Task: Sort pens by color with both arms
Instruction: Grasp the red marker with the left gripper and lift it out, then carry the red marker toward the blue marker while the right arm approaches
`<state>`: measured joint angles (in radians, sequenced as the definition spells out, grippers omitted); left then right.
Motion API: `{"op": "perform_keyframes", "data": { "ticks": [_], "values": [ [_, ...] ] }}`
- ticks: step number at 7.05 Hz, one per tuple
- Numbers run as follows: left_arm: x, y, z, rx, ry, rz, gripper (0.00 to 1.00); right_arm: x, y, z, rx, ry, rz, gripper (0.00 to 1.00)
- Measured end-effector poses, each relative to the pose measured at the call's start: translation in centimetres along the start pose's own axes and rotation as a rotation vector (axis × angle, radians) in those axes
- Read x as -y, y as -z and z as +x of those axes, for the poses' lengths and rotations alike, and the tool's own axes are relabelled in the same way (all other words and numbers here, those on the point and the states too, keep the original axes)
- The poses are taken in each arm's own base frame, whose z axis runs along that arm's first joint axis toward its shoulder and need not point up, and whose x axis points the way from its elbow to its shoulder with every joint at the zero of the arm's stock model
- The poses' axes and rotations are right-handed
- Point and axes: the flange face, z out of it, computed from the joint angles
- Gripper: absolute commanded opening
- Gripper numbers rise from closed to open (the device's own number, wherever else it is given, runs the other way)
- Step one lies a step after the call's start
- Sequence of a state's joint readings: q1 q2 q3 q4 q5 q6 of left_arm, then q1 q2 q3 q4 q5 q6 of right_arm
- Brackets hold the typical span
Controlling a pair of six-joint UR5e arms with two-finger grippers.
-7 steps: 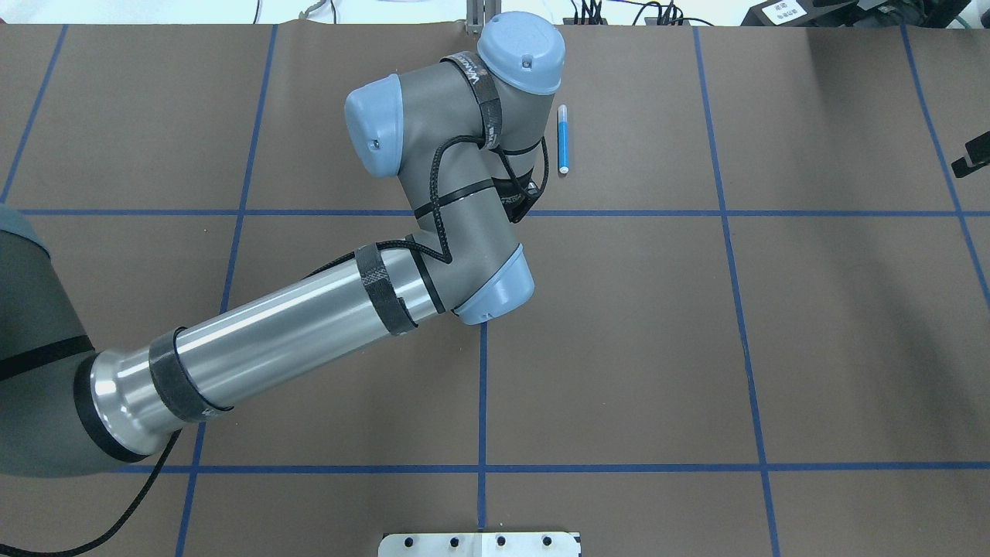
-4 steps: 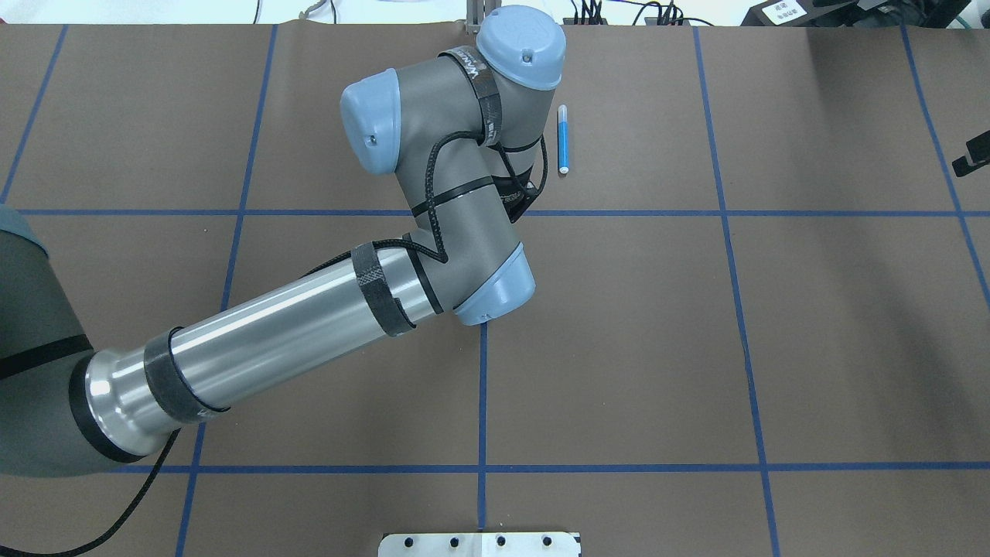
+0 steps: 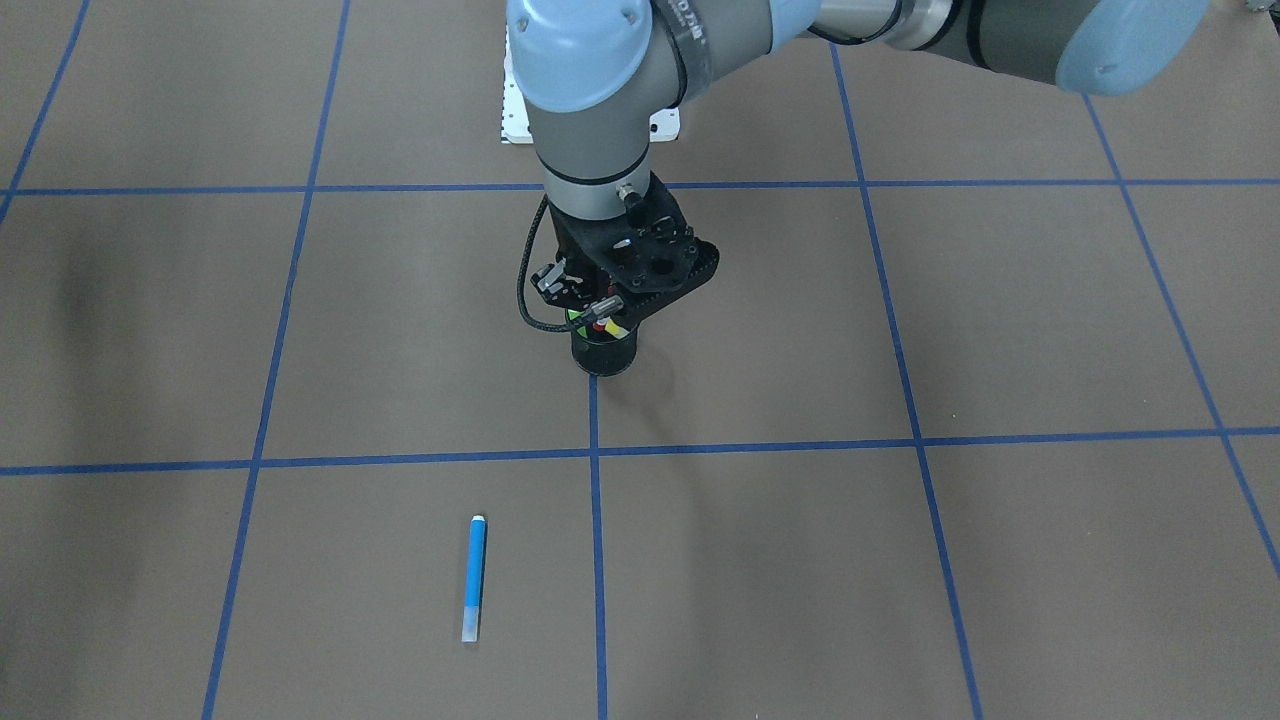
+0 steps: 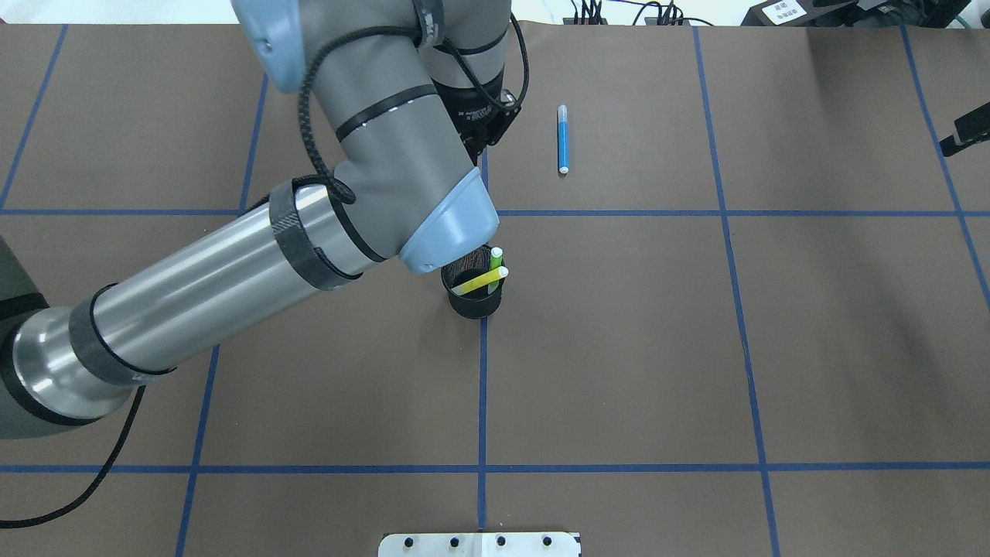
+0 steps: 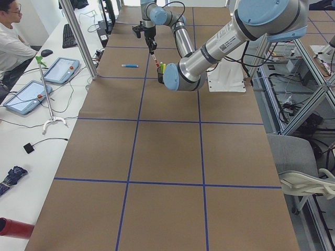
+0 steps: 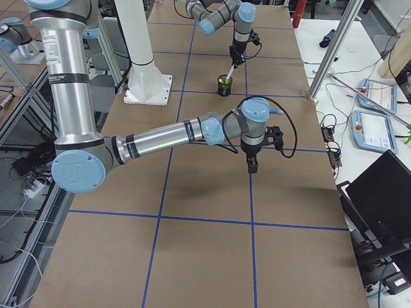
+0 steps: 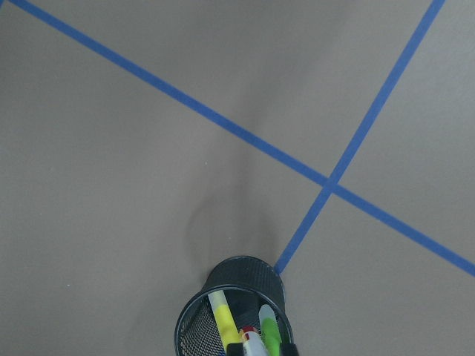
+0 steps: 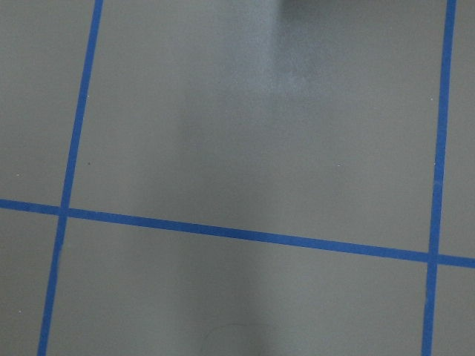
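Brown table (image 4: pixel 773 348), blue pen (image 4: pixel 562 139), mesh cup (image 4: pixel 473 304)

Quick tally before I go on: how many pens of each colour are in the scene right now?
Blue pen: 1
Yellow pen: 1
Light green pen: 1
White pen with red cap: 1
Total: 4

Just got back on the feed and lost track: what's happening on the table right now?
The left tool holds the red-capped white pen over the black mesh cup, its lower end at the cup's mouth. The green pen and yellow pen stand in the cup. The blue pen lies alone on the table. The right tool hangs above the table, away from the pens.
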<state>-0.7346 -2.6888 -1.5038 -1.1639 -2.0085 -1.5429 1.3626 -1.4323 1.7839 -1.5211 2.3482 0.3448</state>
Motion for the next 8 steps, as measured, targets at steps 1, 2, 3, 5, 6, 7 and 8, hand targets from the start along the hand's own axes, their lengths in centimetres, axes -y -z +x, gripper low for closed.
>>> {"op": "perform_keyframes", "data": {
  "ticks": [1,2,3,5,6,7,8],
  "values": [
    [0.8,1.8,-1.2,-0.043,-0.011,0.071,0.00,0.7,0.2,-2.4,0.014,-0.038,0.007,0.99],
    [1.6,2.2,-2.8,-0.087,-0.031,0.142,0.00,1.3,0.3,-5.2,0.032,-0.084,0.010,0.99],
    [2.7,1.2,-4.2,-0.144,-0.057,0.210,0.00,1.9,0.2,-8.1,0.053,-0.134,0.006,0.99],
    [5.5,-2.1,-5.7,-0.249,-0.097,0.340,0.00,2.6,0.2,-15.0,0.095,-0.238,-0.019,0.99],
    [7.0,-3.8,-5.4,-0.269,-0.104,0.408,0.00,2.9,0.3,-19.2,0.112,-0.292,-0.041,0.98],
    [8.8,-6.2,-4.7,-0.283,-0.102,0.484,0.00,2.9,0.2,-23.5,0.128,-0.348,-0.065,0.98],
    [10.6,-8.7,-4.0,-0.296,-0.096,0.553,0.00,2.7,-0.2,-27.4,0.142,-0.402,-0.088,0.98]
  ]
}}
